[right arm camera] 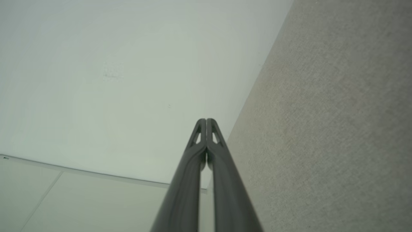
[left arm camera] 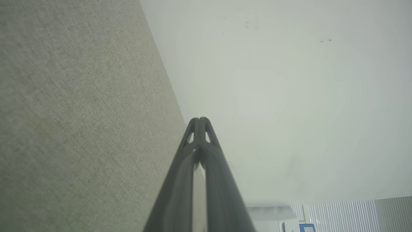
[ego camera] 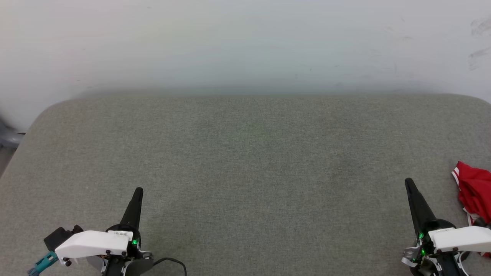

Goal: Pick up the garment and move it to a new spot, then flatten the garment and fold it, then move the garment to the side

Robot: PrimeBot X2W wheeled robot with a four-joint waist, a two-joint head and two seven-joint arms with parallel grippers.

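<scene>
1. At the head view's lower left, the left gripper [ego camera: 138, 192] has its fingers pressed together, holding nothing.
2. The right gripper [ego camera: 409, 183] is likewise closed, empty.
3. The garment [ego camera: 475, 195] lies crumpled at the grey padded surface's [ego camera: 245, 153] right edge, beside the right gripper.

We see a desk [ego camera: 245, 153] covered in grey-green woven fabric, its far corners rounded. On it, near the front at our right, lies the crumpled red garment [ego camera: 475, 195], white-trimmed.
</scene>
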